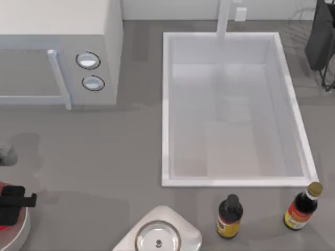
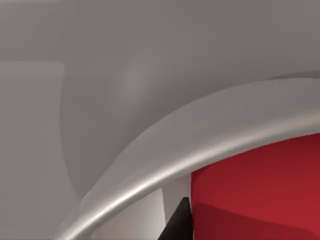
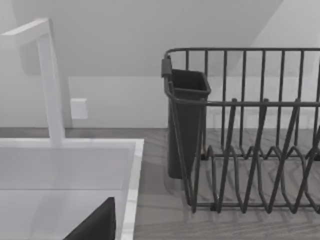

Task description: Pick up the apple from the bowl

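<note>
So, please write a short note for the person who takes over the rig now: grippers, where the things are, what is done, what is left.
Left gripper: over the bowl at the table's front left edge, right at the apple; grip cannot be judged.
Right arm: parked near the dish rack, beside the sink.
Apple: in the bowl, red, close under the left wrist camera.
Done: approach to the apple.
Left: confirm the grip, lift the apple out.

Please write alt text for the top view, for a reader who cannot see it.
The left end effector sits over the apple in the bowl at the table's near left edge. A microwave stands at far left, a sink at centre right, with two bottles in front of it.
</note>
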{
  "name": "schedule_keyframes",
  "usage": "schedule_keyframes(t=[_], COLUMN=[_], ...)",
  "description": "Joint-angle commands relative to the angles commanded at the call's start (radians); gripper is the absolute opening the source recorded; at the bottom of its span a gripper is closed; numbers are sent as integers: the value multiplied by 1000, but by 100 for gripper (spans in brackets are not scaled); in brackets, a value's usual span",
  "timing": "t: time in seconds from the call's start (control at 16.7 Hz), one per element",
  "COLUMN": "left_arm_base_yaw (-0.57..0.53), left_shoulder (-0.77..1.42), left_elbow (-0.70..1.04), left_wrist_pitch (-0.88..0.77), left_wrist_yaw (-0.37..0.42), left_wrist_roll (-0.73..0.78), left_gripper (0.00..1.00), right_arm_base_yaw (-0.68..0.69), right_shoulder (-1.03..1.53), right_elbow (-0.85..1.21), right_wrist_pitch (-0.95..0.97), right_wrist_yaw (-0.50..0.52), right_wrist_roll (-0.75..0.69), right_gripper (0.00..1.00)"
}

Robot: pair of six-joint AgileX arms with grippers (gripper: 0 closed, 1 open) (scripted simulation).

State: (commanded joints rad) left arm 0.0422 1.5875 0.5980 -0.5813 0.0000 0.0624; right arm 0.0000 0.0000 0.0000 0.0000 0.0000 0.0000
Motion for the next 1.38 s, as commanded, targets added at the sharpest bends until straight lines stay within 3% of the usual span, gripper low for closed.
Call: schedule_keyframes(t=[0.18,0.96,1.38], left_arm_base_yaw=[0,0,0], left_shoulder=[0,0,0], left_elbow=[0,0,0], left_wrist_pitch=[0,0,0], left_wrist_yaw=[0,0,0], left_wrist_roll=[0,0,0], left_gripper=[100,2,0], right_arm_base_yaw=[0,0,0], right_shoulder=[0,0,0], right_elbow=[0,0,0], right_wrist_pitch=[0,0,0], right_wrist_yaw=[0,0,0], right_wrist_roll=[0,0,0], right_gripper=[100,100,100])
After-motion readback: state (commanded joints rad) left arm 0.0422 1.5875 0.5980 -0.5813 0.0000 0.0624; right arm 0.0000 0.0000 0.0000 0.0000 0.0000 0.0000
